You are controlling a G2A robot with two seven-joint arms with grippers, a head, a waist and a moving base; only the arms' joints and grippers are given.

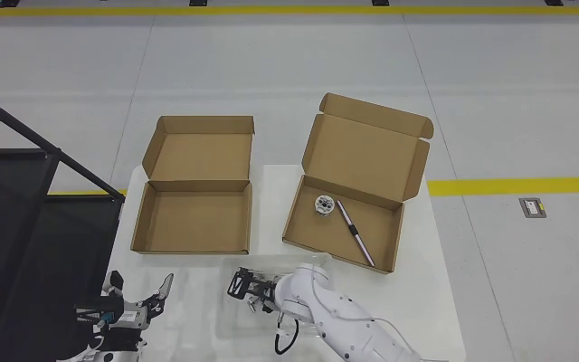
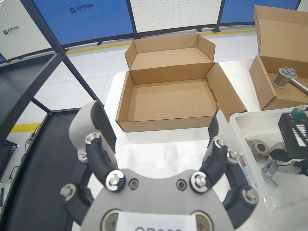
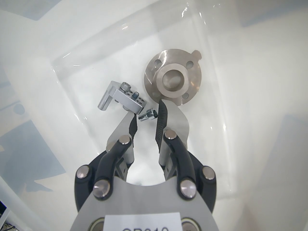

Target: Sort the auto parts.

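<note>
My right gripper (image 3: 147, 111) is down inside the clear plastic bin (image 3: 211, 49), open, with a small bolt (image 3: 147, 116) lying between its fingertips. Beside it in the bin lie a round metal flange (image 3: 172, 78) and a small grey bracket (image 3: 125, 96). In the top view this gripper (image 1: 242, 288) is at the bin (image 1: 276, 262) near the table's front. My left gripper (image 2: 158, 116) hangs open and empty at the front left (image 1: 136, 303), in front of the empty left cardboard box (image 2: 168, 97). The flange (image 2: 258, 149) also lies to its right in the bin (image 2: 240, 121).
Two open cardboard boxes stand on the white table: the left one (image 1: 194, 217) is empty, the right one (image 1: 348, 222) holds a round metal part (image 1: 323, 205) and a thin rod (image 1: 355, 233). A black cart (image 1: 45, 235) stands at the table's left side.
</note>
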